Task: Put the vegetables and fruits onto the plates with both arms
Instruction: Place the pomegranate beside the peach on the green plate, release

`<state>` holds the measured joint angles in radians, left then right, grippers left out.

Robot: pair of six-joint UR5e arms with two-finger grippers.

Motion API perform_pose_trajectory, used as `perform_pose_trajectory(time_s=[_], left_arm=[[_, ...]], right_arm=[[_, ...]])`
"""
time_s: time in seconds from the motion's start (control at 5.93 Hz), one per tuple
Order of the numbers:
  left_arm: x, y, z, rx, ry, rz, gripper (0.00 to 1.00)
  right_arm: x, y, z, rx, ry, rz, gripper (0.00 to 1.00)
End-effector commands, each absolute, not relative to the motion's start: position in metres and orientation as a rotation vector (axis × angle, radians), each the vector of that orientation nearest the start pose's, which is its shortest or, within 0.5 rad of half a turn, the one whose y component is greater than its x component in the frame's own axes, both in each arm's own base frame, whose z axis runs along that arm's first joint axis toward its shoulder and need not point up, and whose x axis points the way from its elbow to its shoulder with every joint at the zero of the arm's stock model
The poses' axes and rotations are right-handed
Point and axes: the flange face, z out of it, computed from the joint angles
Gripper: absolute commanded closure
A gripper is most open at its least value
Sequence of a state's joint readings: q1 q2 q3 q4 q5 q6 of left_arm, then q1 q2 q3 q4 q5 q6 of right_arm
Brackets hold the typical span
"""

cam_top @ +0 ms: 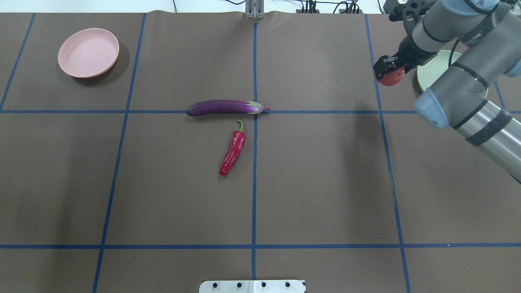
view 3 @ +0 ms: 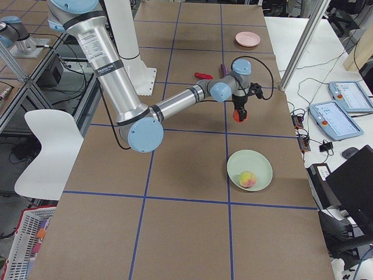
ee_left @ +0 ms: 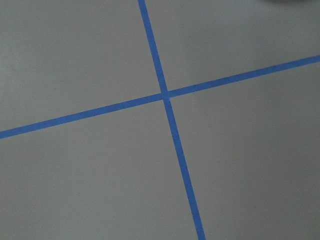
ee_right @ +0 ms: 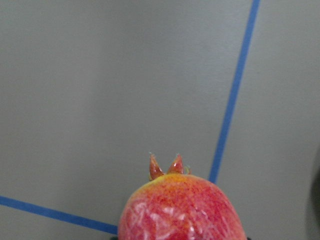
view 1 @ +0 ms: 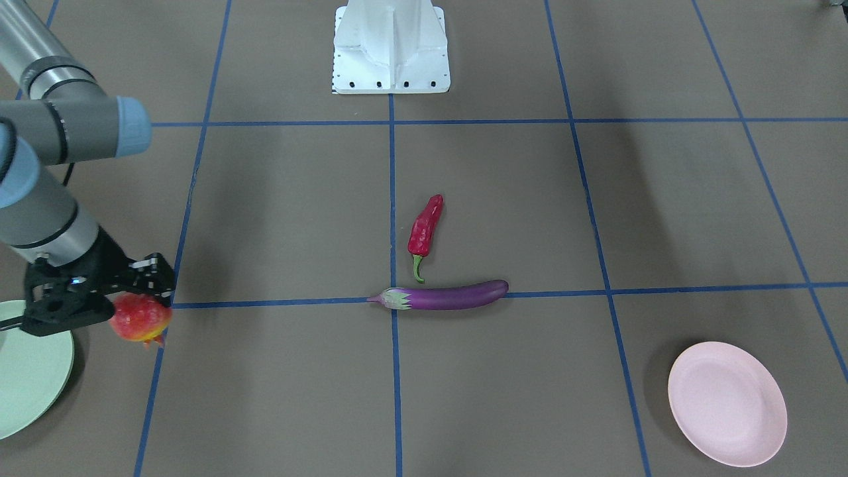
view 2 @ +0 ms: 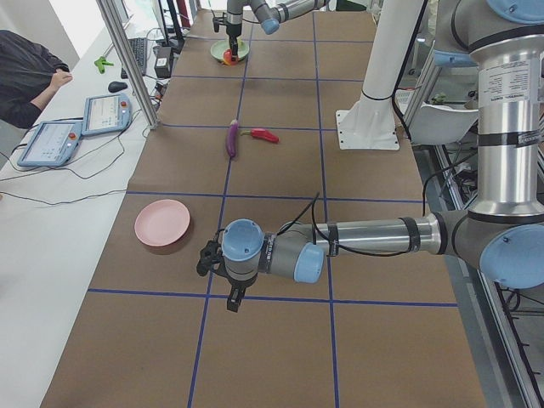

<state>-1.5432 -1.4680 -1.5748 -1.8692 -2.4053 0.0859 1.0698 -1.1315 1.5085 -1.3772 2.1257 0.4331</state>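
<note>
My right gripper [cam_top: 388, 71] is shut on the red-orange pomegranate-like fruit [cam_top: 389, 77] and holds it above the table, just inward of the mint green plate [cam_top: 429, 75]. The fruit's crown shows in the right wrist view [ee_right: 167, 167]. The peach [view 3: 247, 179] lies in the mint plate [view 3: 259, 163]. The purple eggplant [cam_top: 224, 107] and the red chili pepper [cam_top: 233, 151] lie at mid-table. The pink plate [cam_top: 88, 52] has nothing on it. My left gripper [view 2: 211, 257] hovers near the pink plate [view 2: 162, 223]; I cannot tell if it is open or shut.
The white robot base [view 1: 391, 50] stands at the table's robot side. Blue tape lines [ee_left: 167, 95] grid the brown table. Tablets and cables [view 2: 81, 127] lie on a white side bench, where an operator sits.
</note>
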Motion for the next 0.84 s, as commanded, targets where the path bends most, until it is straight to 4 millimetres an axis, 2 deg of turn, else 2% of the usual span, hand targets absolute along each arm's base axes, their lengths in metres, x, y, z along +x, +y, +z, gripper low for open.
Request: perform_pose_trajectory(time_s=[0.0, 0.17, 0.34, 0.51, 0.67], left_arm=[[-0.047, -0.46, 0.668, 0.221, 0.826, 0.194, 0.0], [-0.047, -0.46, 0.668, 0.224, 0.826, 0.195, 0.0], [-0.047, -0.46, 0.667, 0.234, 0.826, 0.199, 0.0], [-0.047, -0.46, 0.667, 0.234, 0.826, 0.199, 0.0], [-0.047, -0.46, 0.667, 0.234, 0.826, 0.199, 0.0]], right_arm=[[-0.165, -0.648, 0.537, 0.206, -0.676, -0.378, 1.0], [-0.152, -0.652, 0.566, 0.174, -0.666, -0.385, 1.0], [-0.149, -0.653, 0.583, 0.152, -0.662, -0.375, 0.68], [-0.139, -0.656, 0.581, 0.168, -0.672, -0.351, 0.01], [-0.122, -0.659, 0.572, 0.151, -0.716, -0.249, 0.01]])
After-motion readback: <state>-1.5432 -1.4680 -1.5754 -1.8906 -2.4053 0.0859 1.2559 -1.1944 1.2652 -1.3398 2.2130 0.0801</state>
